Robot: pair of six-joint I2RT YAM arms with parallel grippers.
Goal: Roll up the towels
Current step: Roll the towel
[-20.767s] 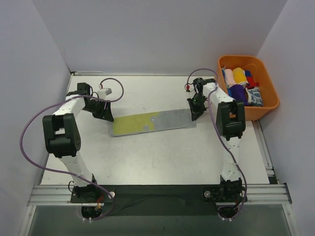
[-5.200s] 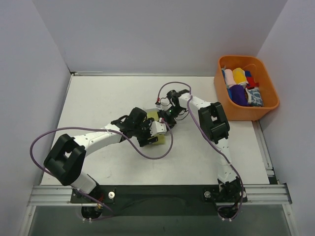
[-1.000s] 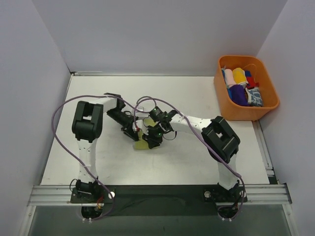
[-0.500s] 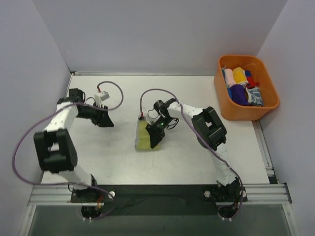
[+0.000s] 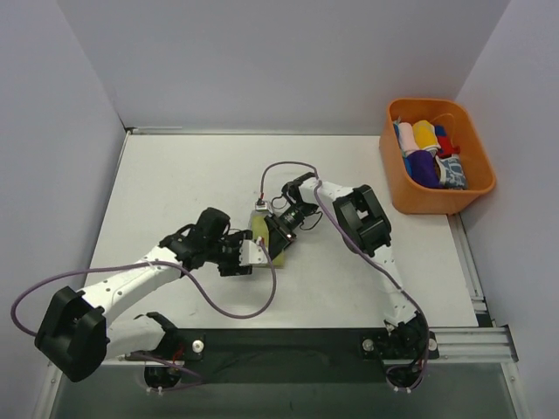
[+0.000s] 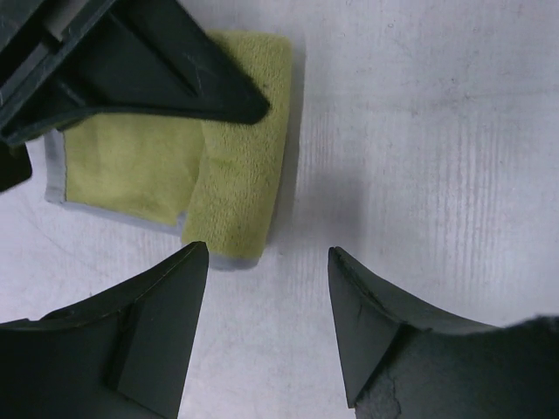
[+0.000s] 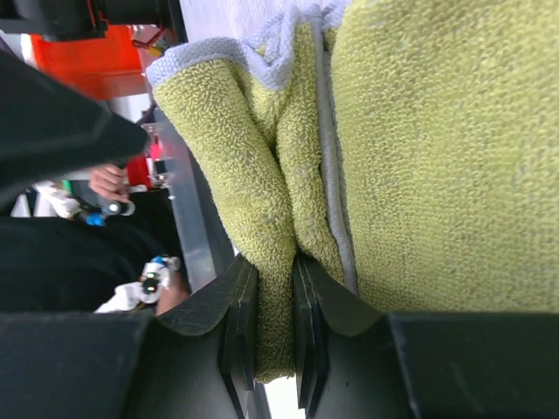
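Top external: folded pale yellow-green terry towel with grey edge (image 5: 260, 227), middle of white table (image 5: 175, 175).
Left gripper (image 6: 266, 257): released, empty; towel at its 11 o'clock.
Right gripper (image 7: 272, 279): pinching a towel fold.

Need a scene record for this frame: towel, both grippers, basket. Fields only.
towel: pale yellow-green with a grey edge, folded over itself, mid table
right gripper: shut on a fold of the towel
left gripper: open, fingertips at the towel's corner, gripping nothing
orange basket: far right of the table, holds coloured cloths
roll status: not finished
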